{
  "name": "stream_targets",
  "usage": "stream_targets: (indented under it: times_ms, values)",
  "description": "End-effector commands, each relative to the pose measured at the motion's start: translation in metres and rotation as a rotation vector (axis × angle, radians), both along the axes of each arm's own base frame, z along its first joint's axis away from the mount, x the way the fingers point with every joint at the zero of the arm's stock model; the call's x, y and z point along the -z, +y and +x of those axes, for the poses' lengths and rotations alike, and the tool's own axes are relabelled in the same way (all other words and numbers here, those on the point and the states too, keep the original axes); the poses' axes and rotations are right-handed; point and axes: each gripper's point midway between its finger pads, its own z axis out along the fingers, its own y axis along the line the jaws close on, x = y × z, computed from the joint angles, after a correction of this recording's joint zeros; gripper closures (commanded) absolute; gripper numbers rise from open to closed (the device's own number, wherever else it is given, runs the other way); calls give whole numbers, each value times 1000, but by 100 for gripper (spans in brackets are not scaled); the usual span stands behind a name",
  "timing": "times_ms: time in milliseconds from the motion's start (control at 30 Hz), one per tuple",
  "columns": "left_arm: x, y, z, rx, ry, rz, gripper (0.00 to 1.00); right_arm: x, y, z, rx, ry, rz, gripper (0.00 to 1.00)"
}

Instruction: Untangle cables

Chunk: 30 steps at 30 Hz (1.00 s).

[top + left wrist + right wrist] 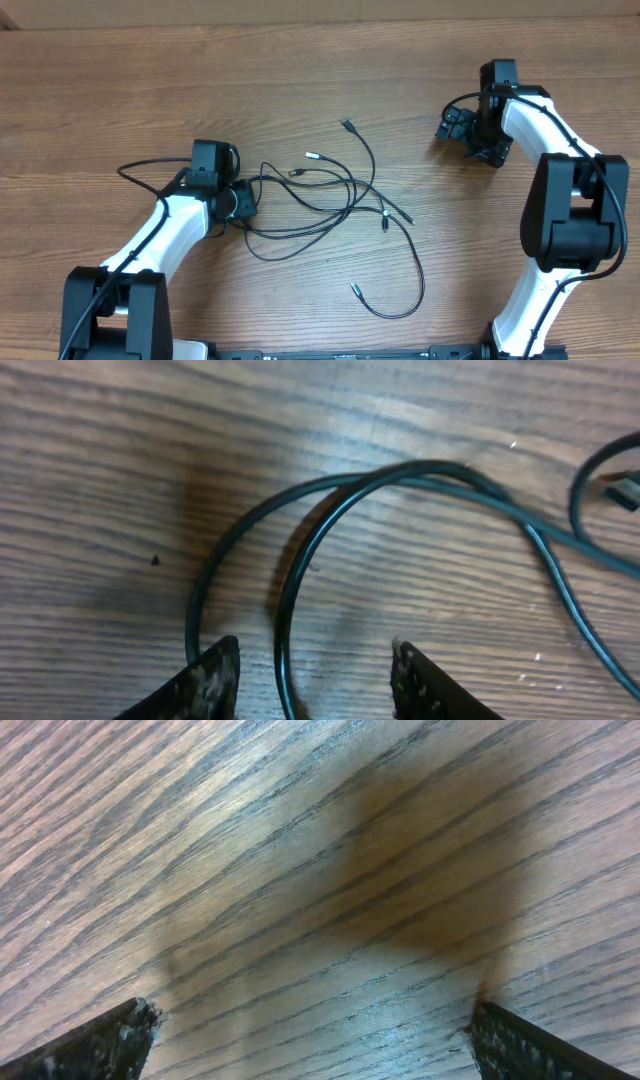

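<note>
Status: the thin black flexible cables (pixel 355 190) lie in one loose knot mid-table on the brown wood-grain tabletop (pixel 150 80). Several strands cross near the centre. One long tail curls toward the near edge and ends in a silver-tipped plug end (pixel 355 290).

Left gripper (pixel 315 682) sits low at the left edge of the knot. Wrist view: jaws parted, one looped strand runs between the two black fingertips (pixel 215 682), and a second strand passes just outside one of them. There's a gap on either side of the inner strand, so we read it as released, not pinching. Placement makes sense: that's the outermost loop, easiest to drag clear without hauling the whole bundle.

Right gripper (pixel 460 128) is parked well apart from the cables at the far right, jaws spread wide over bare wood, nothing between them. We read that as staying out of the way.

Our judgement: untangling is barely underway, the centre crossings are all there. The next move needs a clean pinch on one strand only. Risks: grabbing both looped strands together, or a pull that tightens the centre. Thin cord should slide easily on wood, so we'd want the other arm pinning the bundle.
</note>
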Motion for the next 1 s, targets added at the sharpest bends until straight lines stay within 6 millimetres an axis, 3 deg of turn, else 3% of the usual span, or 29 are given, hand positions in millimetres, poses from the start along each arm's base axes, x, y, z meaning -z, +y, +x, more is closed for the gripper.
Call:
stream_targets:
  times_ms: [0, 133, 400, 600, 967]
  values:
    - [10, 4, -7, 18, 12, 39, 51, 0, -3, 4, 7, -6, -6, 0]
    - [13, 4, -9, 16, 9, 39, 51, 0, -3, 4, 7, -6, -6, 0]
    - [13, 4, -8, 15, 7, 34, 36, 0, -3, 4, 7, -6, -6, 0]
    - [13, 4, -9, 15, 7, 34, 43, 0, -3, 4, 7, -6, -6, 0]
    - [14, 4, -10, 15, 14, 35, 43, 0, -3, 4, 8, -6, -6, 0]
